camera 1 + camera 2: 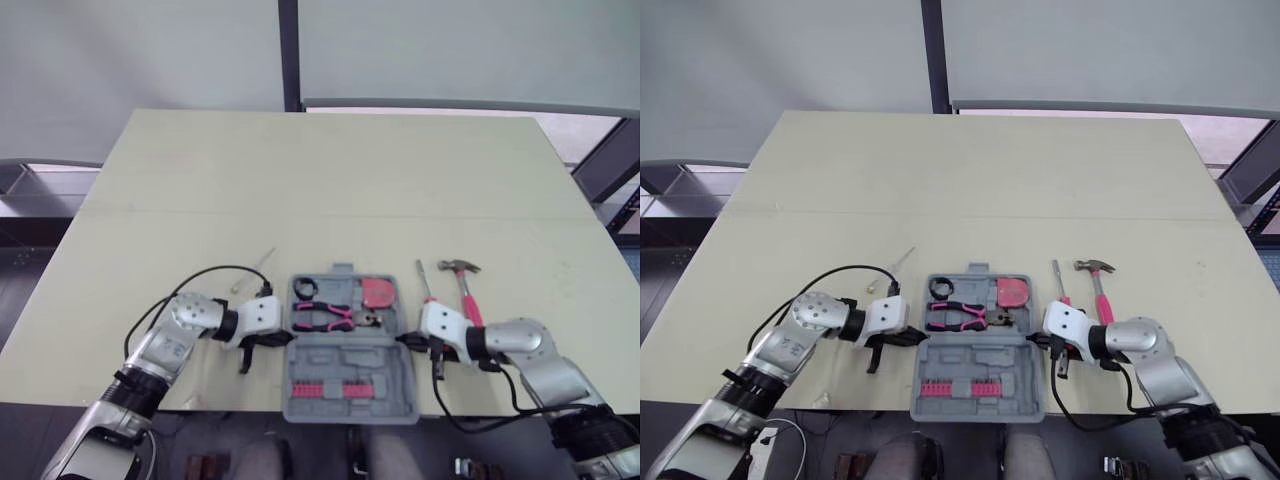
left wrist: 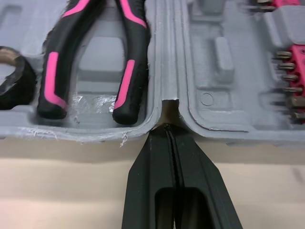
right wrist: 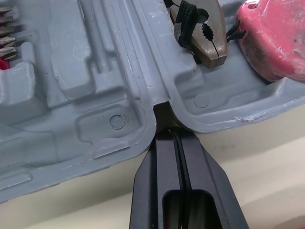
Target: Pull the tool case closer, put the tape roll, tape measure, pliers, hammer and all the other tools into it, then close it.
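The grey tool case (image 1: 350,400) lies open at the table's near edge. Its far half holds the black tape roll (image 1: 305,288), the pink-and-black pliers (image 1: 325,317) and the red tape measure (image 1: 377,292). Pink bits (image 1: 325,388) sit in the near half. My left gripper (image 2: 167,128) is shut, its tips at the hinge notch on the case's left side. My right gripper (image 3: 172,130) is also shut, its tips pressed at the right hinge notch. The pink-handled hammer (image 1: 462,280) and a screwdriver (image 1: 424,282) lie on the table just right of the case.
A thin small screwdriver (image 1: 262,258) lies on the table beyond my left gripper. A black cable (image 1: 205,275) loops over my left arm. The beige table (image 1: 330,170) stretches far behind the case. The case's near edge sticks out slightly over the table's front edge.
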You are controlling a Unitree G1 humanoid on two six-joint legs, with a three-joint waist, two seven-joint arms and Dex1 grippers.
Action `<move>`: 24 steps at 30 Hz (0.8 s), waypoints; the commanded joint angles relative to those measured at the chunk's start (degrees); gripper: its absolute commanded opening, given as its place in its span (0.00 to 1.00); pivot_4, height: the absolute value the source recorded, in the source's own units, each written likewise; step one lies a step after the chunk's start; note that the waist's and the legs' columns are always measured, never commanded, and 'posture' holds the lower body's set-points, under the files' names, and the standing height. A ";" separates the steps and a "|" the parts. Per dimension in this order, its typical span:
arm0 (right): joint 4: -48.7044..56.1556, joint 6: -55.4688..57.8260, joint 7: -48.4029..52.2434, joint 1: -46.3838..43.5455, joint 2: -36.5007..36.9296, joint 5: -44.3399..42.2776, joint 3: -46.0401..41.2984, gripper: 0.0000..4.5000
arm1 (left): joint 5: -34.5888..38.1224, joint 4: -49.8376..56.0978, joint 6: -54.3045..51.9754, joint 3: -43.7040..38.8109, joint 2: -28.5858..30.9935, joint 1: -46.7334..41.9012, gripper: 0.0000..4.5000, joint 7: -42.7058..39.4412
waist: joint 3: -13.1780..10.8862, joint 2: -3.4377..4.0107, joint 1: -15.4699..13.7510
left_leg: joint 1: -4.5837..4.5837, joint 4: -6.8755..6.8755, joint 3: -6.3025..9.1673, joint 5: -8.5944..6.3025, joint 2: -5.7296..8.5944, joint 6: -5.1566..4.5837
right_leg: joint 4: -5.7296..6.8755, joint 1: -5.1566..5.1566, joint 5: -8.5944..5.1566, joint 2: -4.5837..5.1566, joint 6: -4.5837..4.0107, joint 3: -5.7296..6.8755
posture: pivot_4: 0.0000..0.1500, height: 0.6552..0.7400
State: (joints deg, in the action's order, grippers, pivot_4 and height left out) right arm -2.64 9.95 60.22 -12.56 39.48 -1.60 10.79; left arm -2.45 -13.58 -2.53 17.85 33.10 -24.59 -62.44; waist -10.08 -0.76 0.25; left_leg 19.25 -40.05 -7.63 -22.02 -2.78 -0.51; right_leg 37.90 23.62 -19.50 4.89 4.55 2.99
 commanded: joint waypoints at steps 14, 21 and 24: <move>-3.41 -0.25 -2.29 -6.67 -4.15 0.61 1.06 0.00 | -1.05 -7.07 3.39 -2.06 -0.60 -4.11 0.01 3.86 | 0.00 0.00 0.03 | 0.02 0.00 0.00 0.00 -0.02 0.00 | 0.01 0.01 0.00 0.02 0.00 0.02 | 1.00 1.00; -0.88 0.84 -2.12 -4.96 -3.71 0.17 0.67 0.00 | -1.20 -7.88 4.24 -1.76 -0.51 -4.31 0.01 3.60 | 0.00 0.00 0.07 | 0.03 0.01 0.01 0.00 -0.02 0.00 | 0.00 0.01 0.00 0.02 0.00 0.02 | 1.00 1.00; -0.59 1.03 -2.64 -4.63 -3.73 0.28 0.34 0.00 | -1.41 -8.30 4.50 -1.81 -0.65 -4.53 0.01 3.63 | 0.00 0.00 0.09 | 0.03 0.00 0.00 0.00 -0.02 0.00 | 0.01 0.01 0.00 0.02 0.00 0.02 | 1.00 1.00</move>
State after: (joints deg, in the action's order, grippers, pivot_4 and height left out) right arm -6.07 11.35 57.29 -17.28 35.82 -0.21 11.15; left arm -3.51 -21.22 1.45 16.38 32.44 -28.63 -59.30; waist -10.08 -0.76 0.33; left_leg 19.27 -40.05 -7.62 -22.02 -2.80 -0.51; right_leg 37.90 23.63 -19.50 4.91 4.55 3.02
